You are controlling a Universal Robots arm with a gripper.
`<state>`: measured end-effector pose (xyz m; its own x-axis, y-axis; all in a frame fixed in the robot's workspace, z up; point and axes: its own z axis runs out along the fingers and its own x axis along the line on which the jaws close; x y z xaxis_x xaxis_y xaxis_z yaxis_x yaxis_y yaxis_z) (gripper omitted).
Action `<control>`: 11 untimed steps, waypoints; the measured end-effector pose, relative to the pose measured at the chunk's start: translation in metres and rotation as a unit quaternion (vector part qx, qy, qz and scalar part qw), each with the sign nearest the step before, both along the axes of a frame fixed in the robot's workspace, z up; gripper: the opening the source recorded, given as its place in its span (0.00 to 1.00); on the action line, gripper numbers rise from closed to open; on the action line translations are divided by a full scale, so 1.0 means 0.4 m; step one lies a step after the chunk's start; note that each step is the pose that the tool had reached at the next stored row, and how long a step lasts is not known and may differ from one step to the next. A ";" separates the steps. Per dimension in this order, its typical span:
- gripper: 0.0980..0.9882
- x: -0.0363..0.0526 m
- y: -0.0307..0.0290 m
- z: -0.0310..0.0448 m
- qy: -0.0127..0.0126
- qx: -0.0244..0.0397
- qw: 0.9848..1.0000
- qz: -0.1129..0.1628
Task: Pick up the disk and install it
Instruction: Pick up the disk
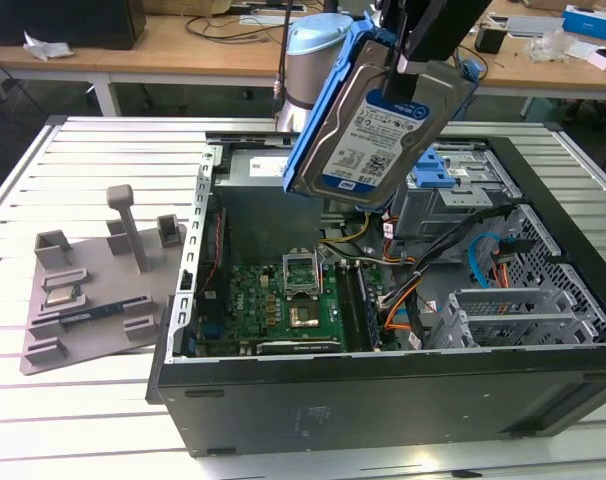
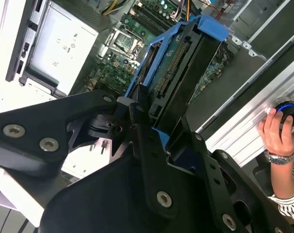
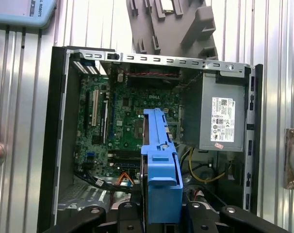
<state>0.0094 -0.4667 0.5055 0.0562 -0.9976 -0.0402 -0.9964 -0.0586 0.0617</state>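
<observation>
The disk [image 1: 381, 128] is a silver hard drive with a white-and-blue label in a blue carrier bracket. It hangs tilted above the open computer case [image 1: 383, 395], its label facing the exterior view. My gripper [image 1: 420, 72] is shut on its upper end. In both wrist views the black fingers [image 2: 144, 121] clamp the blue carrier [image 3: 159, 160] edge-on, with the motherboard [image 3: 122, 121] below it. The grey drive cage [image 1: 453, 200] with its blue latch [image 1: 438, 165] sits in the case just below and behind the disk.
A grey tray [image 1: 93, 290] with small parts and an upright post lies on the slatted table at the exterior view's left. The power supply [image 3: 222, 119] fills one corner of the case. A person's hand [image 2: 278, 133] rests on a knob beside the case.
</observation>
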 end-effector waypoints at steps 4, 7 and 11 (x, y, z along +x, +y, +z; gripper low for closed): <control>0.30 0.000 -0.018 0.000 0.000 0.000 1.000 0.000; 0.30 0.000 -0.028 0.000 0.000 0.000 1.000 0.000; 0.30 0.000 -0.049 -0.001 0.000 0.000 1.000 0.000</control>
